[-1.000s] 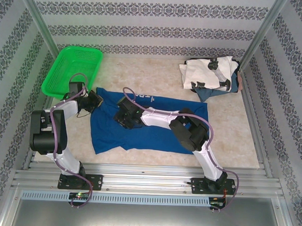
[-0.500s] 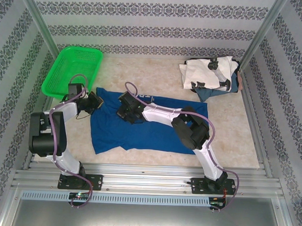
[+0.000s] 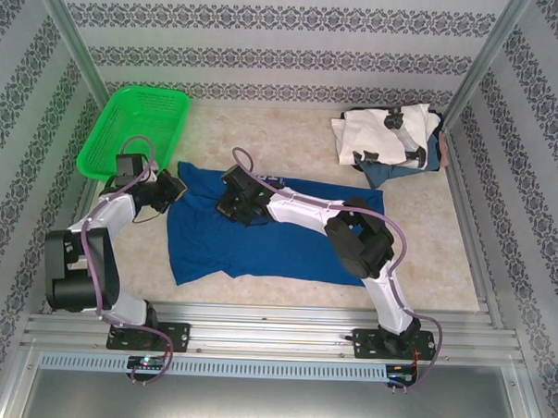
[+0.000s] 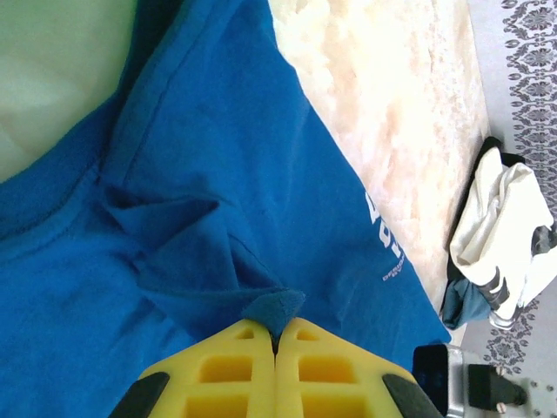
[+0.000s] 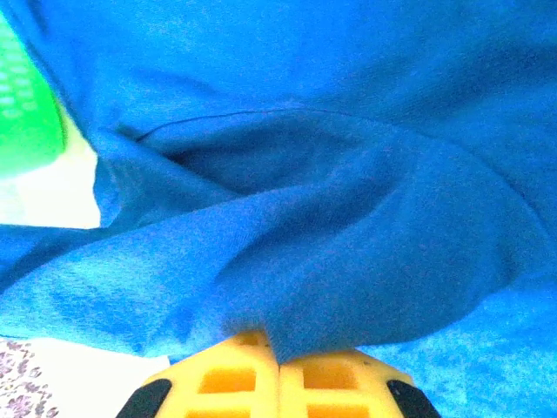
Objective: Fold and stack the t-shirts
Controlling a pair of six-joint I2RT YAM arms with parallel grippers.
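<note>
The left gripper (image 4: pixel 276 335) has its yellow jaws pressed flat together, and a small nub of blue cloth sticks up from between the tips, so it is pinching the royal-blue t-shirt (image 4: pixel 218 174). From above, that left gripper (image 3: pixel 173 188) sits at the shirt's far left corner, just beside the green basket (image 3: pixel 134 129). The cloth around the pinch is drawn into a few sharp creases.

The right gripper (image 5: pixel 277 353) is closed too, with a thick fold of the same royal-blue t-shirt (image 5: pixel 348 174) bunched over and between its tips. In the overhead view the right gripper (image 3: pixel 228 202) is well in from the shirt's far edge, close to the white lettering (image 3: pixel 266 179) and a little to the right of the other gripper.

The royal-blue t-shirt (image 3: pixel 259 241) otherwise lies spread on the table (image 3: pixel 291 140), in front of both arms. Well apart from it, in the far right corner, a white t-shirt (image 3: pixel 384 130) with black marks lies crumpled on top of a bluish-grey t-shirt (image 3: pixel 392 172), whose edge peeks out on the near side
</note>
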